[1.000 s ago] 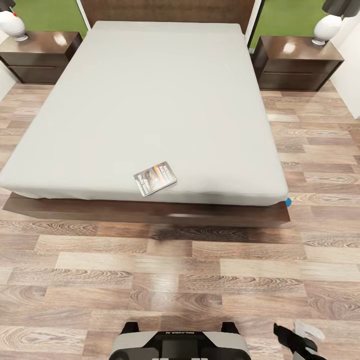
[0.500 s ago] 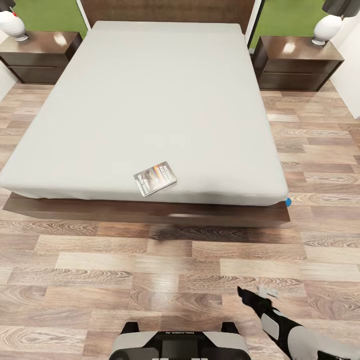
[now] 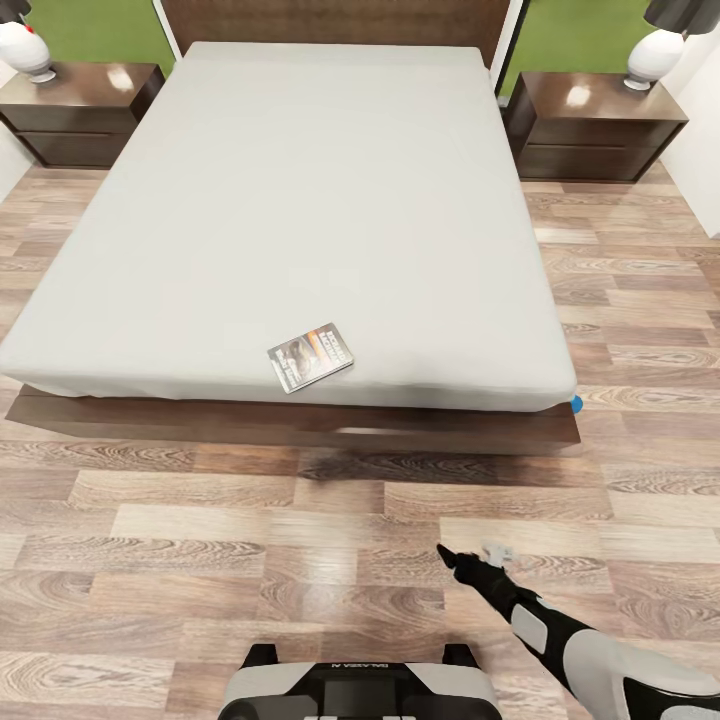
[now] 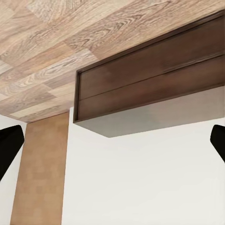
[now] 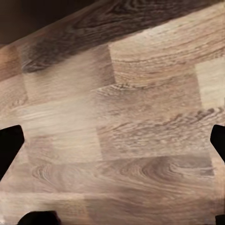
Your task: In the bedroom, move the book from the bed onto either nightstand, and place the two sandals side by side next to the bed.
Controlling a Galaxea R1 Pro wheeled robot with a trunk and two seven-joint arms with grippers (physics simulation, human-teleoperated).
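Head view, foot of the bed: the step in hand appears to be the reach for the book [image 3: 311, 357], which lies flat on the pale mattress of the bed [image 3: 300, 200] near its lower edge, just left of the frame's centre. Two dark nightstands, one at upper left [image 3: 80, 110] and one at upper right [image 3: 595, 125], each carry a white lamp; either could receive the book. A sliver of blue, probably one sandal [image 3: 576, 404], peeks out at the bed's lower right corner; the other cannot be located. The right arm extends from the lower right of the frame over the plank floor [image 3: 200, 560], its end effector [image 3: 470, 555] pointing up-left toward the bed, fingers spread wide and holding nothing. The left end effector [image 4: 112, 145], in its wrist view, is likewise wide open and empty. The next move likely calls for closing on the bed, since the book lies well apart from the right end effector.
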